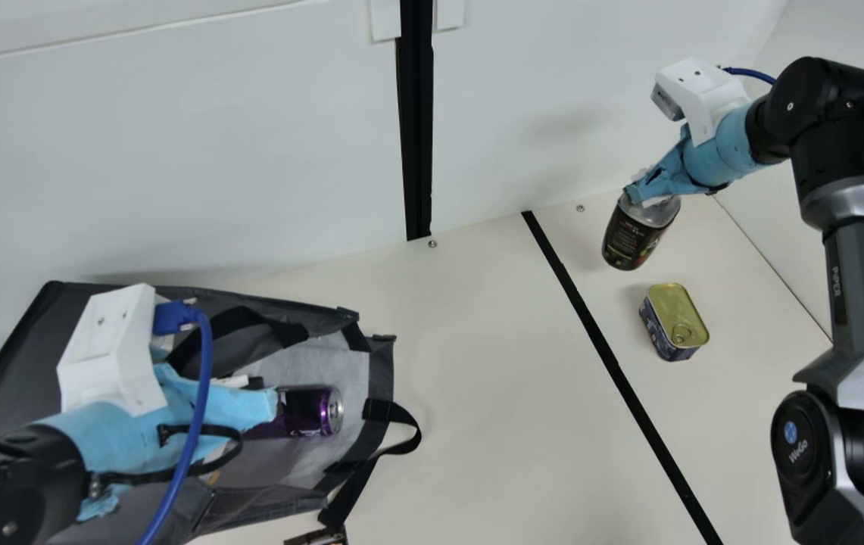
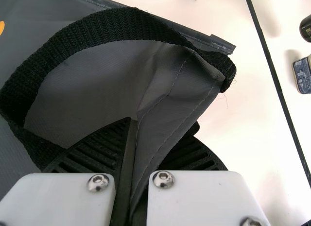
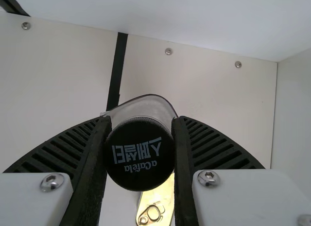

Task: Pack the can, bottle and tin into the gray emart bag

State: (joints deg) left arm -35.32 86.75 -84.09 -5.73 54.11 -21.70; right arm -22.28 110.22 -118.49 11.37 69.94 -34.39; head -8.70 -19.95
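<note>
In the main view my left gripper (image 1: 269, 401) is at the opening of the gray bag (image 1: 11, 356), beside the purple can (image 1: 318, 412) lying inside. The left wrist view shows that gripper (image 2: 133, 163) shut on the bag's fabric edge (image 2: 170, 109), the black strap looping beside it. On the right side of the main view, my right gripper (image 1: 647, 198) holds the dark-labelled bottle (image 1: 632, 238) by its top, slightly tilted. In the right wrist view the black cap (image 3: 139, 155) sits between the fingers of this gripper (image 3: 140, 153). The gold-lidded tin (image 1: 675, 318) lies on the table near the bottle.
A black tape line (image 1: 613, 367) crosses the cream table (image 1: 477, 393) between bag and tin. White wall panels (image 1: 174, 151) stand behind. A small dark object (image 1: 318, 537) lies at the main view's bottom edge, by a bag handle (image 1: 401, 446).
</note>
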